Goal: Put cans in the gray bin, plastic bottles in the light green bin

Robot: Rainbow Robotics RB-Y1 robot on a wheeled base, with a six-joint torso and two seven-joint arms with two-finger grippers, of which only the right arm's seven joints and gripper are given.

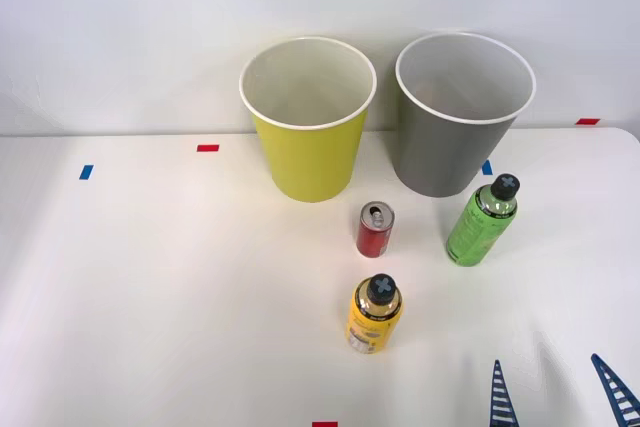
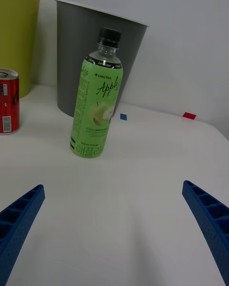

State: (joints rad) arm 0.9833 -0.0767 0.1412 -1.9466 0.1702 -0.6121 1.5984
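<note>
Hovering wide open, green bottle dead ahead

Front view: right gripper (image 1: 560,392) spread wide, empty; green bottle (image 1: 481,222) upright beyond it, gray bin (image 1: 455,147) behind; red can (image 1: 375,230), yellow-orange bottle (image 1: 373,315) off its left side, light green bin (image 1: 305,152) farther.
Wrist view: fingers (image 2: 210,226) apart; green bottle (image 2: 97,109) between them, ahead, untouched.

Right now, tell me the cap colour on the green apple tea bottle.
Black, on the green apple tea bottle; the right wrist view shows it best.

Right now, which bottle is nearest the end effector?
The green apple-tea bottle, standing before the gray bin; the yellow-orange bottle stands farther left.
</note>
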